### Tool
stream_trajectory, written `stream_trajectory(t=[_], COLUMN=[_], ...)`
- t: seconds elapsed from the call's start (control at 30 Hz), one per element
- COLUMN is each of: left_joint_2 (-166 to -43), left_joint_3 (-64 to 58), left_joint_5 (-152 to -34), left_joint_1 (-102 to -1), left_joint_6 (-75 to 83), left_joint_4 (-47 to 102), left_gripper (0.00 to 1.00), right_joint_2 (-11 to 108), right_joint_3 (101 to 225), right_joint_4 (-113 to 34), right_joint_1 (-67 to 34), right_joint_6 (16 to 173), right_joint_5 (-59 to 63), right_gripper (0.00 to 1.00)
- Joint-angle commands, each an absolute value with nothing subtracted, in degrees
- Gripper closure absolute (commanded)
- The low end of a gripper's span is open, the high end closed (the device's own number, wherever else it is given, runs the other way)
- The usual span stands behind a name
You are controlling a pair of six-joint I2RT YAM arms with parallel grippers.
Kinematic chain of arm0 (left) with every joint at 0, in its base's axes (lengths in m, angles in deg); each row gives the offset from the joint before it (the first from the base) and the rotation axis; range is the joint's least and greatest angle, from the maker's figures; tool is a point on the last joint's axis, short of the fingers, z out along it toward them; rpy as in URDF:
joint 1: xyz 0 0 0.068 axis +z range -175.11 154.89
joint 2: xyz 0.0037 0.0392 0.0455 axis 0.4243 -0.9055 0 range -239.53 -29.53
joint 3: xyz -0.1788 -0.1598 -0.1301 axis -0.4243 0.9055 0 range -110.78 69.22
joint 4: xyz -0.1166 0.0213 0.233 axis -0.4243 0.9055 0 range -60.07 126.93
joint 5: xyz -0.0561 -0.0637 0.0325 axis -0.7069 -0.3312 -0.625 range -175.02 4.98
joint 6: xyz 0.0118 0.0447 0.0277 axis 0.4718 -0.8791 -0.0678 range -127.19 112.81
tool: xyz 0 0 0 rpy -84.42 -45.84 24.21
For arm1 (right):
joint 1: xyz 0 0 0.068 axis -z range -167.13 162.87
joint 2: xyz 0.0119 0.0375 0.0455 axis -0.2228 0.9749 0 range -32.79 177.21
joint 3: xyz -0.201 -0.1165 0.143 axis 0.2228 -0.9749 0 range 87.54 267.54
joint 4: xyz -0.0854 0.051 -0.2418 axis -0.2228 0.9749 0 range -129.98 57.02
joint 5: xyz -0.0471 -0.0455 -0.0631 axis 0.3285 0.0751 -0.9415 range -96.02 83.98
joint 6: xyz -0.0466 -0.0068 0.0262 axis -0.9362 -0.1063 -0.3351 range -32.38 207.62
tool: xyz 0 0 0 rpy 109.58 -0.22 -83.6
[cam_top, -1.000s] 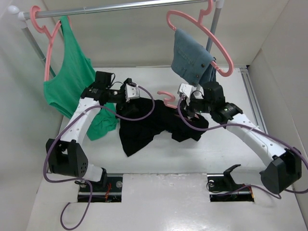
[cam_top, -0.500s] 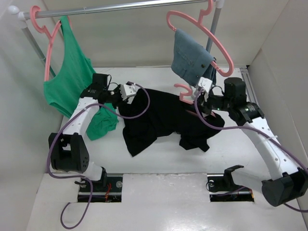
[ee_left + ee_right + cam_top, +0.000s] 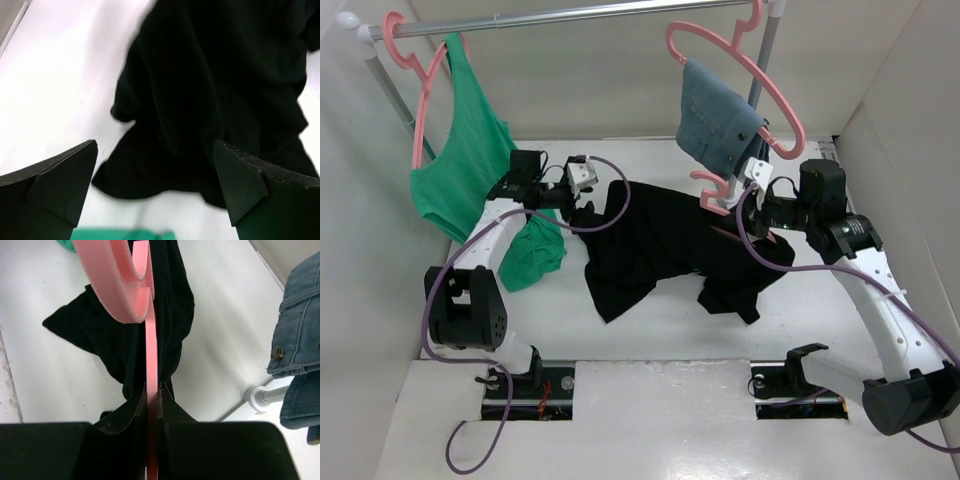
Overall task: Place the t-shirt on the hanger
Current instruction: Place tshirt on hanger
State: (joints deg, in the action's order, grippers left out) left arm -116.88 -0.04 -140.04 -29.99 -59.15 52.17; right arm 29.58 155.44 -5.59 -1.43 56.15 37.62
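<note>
Top external view shows the right gripper [image 3: 738,196], right of centre, clenched on one arm of the pink hanger [image 3: 711,190]. The hook curls out to the gripper's left, and the hanger's other arm is lost under the black t-shirt [image 3: 655,240]. The shirt lies rumpled across the middle of the table [image 3: 650,340], its right part bunched against the hanger just below that gripper. Whether the hanger's other arm is inside the cloth or merely under it cannot be told, though a thin pink streak shows in the folds below the hook. The right wrist view confirms the grasp: both fingers [image 3: 130,412] press flat on the thin pink arm, with black cloth beyond it. The left gripper [image 3: 592,192], upper left of centre, sits at the shirt's upper-left corner with its fingers spread wide, grasping nothing. Its wrist view shows the shirt's edge lying on the table between and beyond the two fingertips, apart from both. The step in hand looks to be spreading the shirt over the hanger. It would go best with the right arm holding the hanger level while the left closes on a single layer of cloth, not a bunch. The left should then draw it away from the hook, so the cloth slides over the hanger's end without twisting.
</note>
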Motion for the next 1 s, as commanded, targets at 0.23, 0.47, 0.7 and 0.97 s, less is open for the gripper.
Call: stream_trajectory(t=[0.23, 0.47, 0.7, 0.97], left_joint_2=[-122.35, -122.96, -120.41, -119.18], left_joint_3=[0.75, -0.65, -5.57, -5.49], left_joint_5=[-147.07, -146.10, -143.91, -136.97], left_joint_1=[-36.35, -33.21, -22.84, -19.75], left_joint_6=[-44.45, -46.19, -49.98, -55.52], left_joint_4=[34.06, 40.11, 47.06, 51.99], left_gripper=[0.08, 1.00, 1.00, 1.00], right_joint_2=[29.26, 29.79, 30.93, 31.99], right_joint_3=[160.23, 161.37, 162.60, 168.56], right_joint_4=[-7.64, -6.06, -4.30, 0.71], right_joint_1=[-1.28, -0.67, 3.11, 3.12], right_joint_6=[54.66, 55.19, 57.03, 56.51], right_joint_5=[43.37, 37.76, 32.75, 30.81], right_gripper=[1.00, 1.00, 1.00, 1.00])
